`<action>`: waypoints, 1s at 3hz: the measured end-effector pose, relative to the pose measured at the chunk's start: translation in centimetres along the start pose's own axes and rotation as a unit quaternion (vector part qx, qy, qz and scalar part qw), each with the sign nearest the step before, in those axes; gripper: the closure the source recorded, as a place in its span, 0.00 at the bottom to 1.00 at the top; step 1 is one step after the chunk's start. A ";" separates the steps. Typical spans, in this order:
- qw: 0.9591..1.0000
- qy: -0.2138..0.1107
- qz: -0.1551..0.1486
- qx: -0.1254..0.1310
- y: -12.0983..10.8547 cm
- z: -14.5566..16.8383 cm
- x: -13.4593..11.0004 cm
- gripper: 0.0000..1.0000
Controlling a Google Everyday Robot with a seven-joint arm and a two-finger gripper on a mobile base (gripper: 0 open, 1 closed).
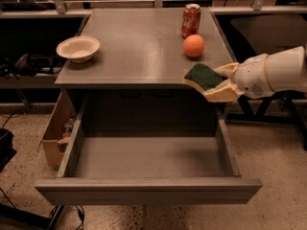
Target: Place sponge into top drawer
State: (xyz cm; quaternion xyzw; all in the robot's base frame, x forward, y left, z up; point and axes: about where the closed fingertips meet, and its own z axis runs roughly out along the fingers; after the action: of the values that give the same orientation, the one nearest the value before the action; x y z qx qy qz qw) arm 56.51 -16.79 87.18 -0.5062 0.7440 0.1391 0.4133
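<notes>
1. A grey cabinet (139, 47) stands on a speckled floor (280, 176); its flat top serves as the work surface.
2. On the top, a pale bowl (77, 48) sits near the left edge. A red can (191, 20) stands upright at the back right, and an orange (193, 45) lies just in front of the can.
3. The drawer (148, 191) is pulled far out below the top, and its grey inside holds nothing.
4. A cardboard box (52, 138) rests on the floor against the cabinet's left side, with small things in it that I cannot make out.
5. Dark shelving and cables fill the left background, and a wooden surface runs along the back.
6. The white arm (283, 73) reaches in from the right.
7. The gripper (221, 83) is at the cabinet's front right corner, level with the top.
8. Its beige fingers are clamped on the sponge (204, 75), one above and one below its right end.
9. The sponge, green side up, sticks out leftward from the gripper and overlaps the corner edge, above the drawer's back right part.
</notes>
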 end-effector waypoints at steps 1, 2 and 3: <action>0.998 -0.046 0.006 -0.031 0.1 2.6 2.4 1.00; 0.996 -0.074 0.012 -0.055 0.7 3.9 4.0 1.00; 0.993 -0.086 0.011 -0.078 1.5 4.9 4.9 1.00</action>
State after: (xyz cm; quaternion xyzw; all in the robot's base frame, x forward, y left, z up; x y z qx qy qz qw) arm 56.83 -16.17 80.15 -0.5151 0.6982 0.2441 0.4332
